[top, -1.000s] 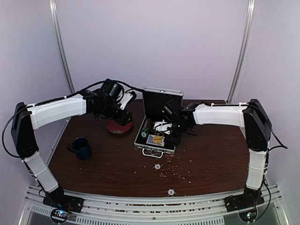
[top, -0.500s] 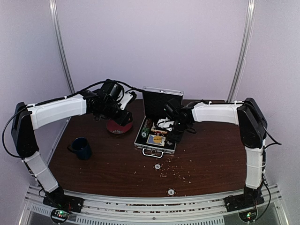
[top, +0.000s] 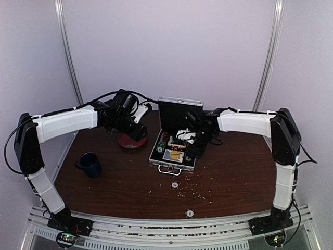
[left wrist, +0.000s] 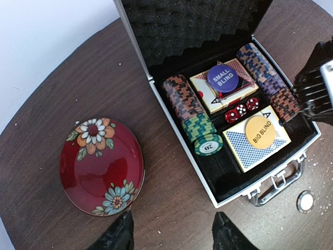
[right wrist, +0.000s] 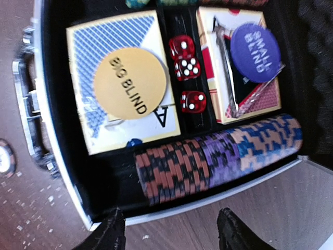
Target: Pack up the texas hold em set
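- "BIG BLIND" stood on the yellow disc (left wrist: 259,132) (black capitals).
- "SMALL BLIND" stood on the purple disc (left wrist: 223,77), at eleven o'clock from the yellow one.
- "20" marked the green chip (left wrist: 208,146), at nine o'clock.
- "A" showed on the blue-patterned card pack (right wrist: 88,47).

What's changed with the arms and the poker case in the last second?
The right arm raised its forearm and swung slightly toward the back, and its tool edged right over the open case, still open and empty. Nothing was picked up or let go. The left tool near the red plate, the mug and the case's contents stayed put.
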Controlling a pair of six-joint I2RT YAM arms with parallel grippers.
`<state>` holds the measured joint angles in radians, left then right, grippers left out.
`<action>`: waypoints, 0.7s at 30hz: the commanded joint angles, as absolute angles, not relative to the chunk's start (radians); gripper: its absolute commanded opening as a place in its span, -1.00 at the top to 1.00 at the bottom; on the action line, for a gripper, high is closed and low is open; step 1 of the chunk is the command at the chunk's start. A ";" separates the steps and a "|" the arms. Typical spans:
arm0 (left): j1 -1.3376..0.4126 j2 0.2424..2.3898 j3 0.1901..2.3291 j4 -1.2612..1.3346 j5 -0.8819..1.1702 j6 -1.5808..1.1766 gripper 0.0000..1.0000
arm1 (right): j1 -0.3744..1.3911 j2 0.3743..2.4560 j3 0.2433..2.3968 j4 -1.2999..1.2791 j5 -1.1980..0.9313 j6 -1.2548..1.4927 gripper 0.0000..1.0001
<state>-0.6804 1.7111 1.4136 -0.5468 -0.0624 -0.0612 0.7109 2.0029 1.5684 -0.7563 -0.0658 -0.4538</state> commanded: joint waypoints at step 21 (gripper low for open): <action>-0.672 1.719 1.417 -0.525 -0.061 -0.067 -0.06 | 1.147 1.707 1.127 -0.781 -0.228 -0.739 -0.20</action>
<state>-0.6804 1.7115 1.4136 -0.5468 -0.0635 -0.0616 1.0920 1.7283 1.1584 -0.8165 -0.2584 -0.7124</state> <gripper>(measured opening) 0.532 0.592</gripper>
